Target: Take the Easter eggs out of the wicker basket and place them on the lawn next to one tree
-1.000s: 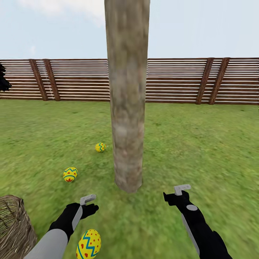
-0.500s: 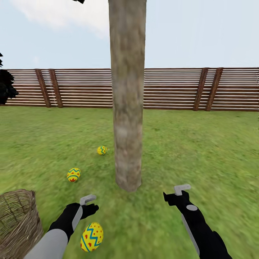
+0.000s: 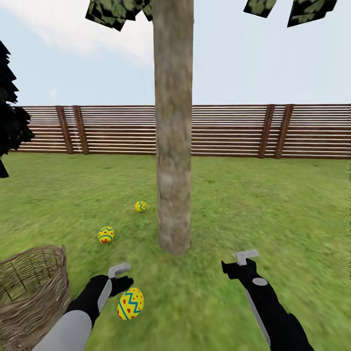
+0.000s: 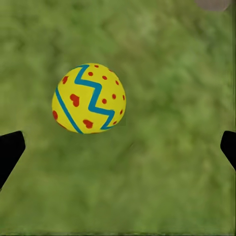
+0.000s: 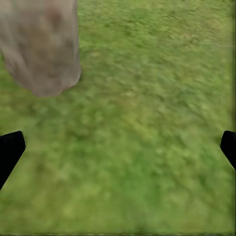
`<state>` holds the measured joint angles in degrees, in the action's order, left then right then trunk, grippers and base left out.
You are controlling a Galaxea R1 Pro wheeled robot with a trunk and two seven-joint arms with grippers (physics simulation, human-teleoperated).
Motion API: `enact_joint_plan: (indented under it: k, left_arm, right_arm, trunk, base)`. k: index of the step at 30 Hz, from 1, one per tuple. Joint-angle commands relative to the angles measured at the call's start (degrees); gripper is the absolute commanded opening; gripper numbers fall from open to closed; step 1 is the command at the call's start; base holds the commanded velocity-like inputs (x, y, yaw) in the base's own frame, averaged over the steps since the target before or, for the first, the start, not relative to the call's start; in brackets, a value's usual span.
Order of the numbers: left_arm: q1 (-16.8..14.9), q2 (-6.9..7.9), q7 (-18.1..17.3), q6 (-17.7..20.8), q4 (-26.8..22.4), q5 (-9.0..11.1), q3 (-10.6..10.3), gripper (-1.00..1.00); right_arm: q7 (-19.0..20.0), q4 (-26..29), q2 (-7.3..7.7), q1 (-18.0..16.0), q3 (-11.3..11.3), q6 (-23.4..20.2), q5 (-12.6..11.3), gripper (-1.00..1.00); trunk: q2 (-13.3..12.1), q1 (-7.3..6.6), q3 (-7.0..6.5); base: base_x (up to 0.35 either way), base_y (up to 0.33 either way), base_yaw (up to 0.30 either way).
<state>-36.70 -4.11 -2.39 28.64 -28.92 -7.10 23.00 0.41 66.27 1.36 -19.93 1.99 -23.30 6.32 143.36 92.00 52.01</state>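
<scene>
Three yellow eggs with red dots and blue-teal zigzags lie on the mottled green lawn (image 3: pixel 273 204) in the lower-left half of the head view, all out of the brown open-weave wicker basket (image 3: pixel 34 287) at the lower left corner. The farthest egg (image 3: pixel 141 206) sits just beside the pale grey-brown trunk of the tall tree (image 3: pixel 173 146) at frame centre; the middle egg (image 3: pixel 106 234) lies a little farther down-left; the nearest egg (image 3: pixel 130 303) rests near the bottom edge, just beside the left pincer (image 3: pixel 119 275).

The left wrist view shows that egg (image 4: pixel 89 98) free on the grass, the black fingertips (image 4: pixel 10 150) spread wide at the frame's sides — gripping nothing. The right pincer (image 3: pixel 243 261) is likewise parted over bare grass near the trunk's foot (image 5: pixel 42 46).

What shows of the basket's inside looks empty, though its bottom is partly hidden. By my reading the task is essentially done — the nearest egg's closeness to the tree is the only doubt.
</scene>
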Motion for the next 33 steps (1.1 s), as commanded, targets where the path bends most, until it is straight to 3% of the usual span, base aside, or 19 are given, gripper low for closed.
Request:
enact_joint_plan:
  k: [1,11,27,33]
  left_arm:
    - [-0.04,-0.08,-0.25,0.3,-0.12,-0.6,0.46,1.0]
    - [-0.04,0.03,-0.32,0.36,-0.09,-0.63,0.55,1.0]
    - [0.05,0.24,-0.43,0.3,-0.08,-0.63,0.64,1.0]
    - [0.05,0.2,-0.43,0.36,-0.08,-0.63,0.64,1.0]
  right_arm:
    - [0.04,0.09,0.05,-0.02,0.12,-0.38,0.6,1.0]
    - [-0.05,-1.81,-0.02,-0.02,0.12,-0.34,0.62,1.0]
    - [-0.06,-1.94,-0.04,-0.02,0.12,-0.35,0.61,1.0]
    - [-0.06,-1.94,-0.04,-0.02,0.12,-0.35,0.54,1.0]
  trunk:
    - [0.01,-0.07,-0.17]
    - [-0.12,-0.33,-2.38]
    - [-6.54,-3.84,-5.26]
    - [-7.34,-4.28,-5.61]
  base:
    - [-0.343,0.0,0.0]
    - [-0.343,0.0,0.0]
    - [-0.319,0.0,0.0]
    - [-0.113,0.0,0.0]
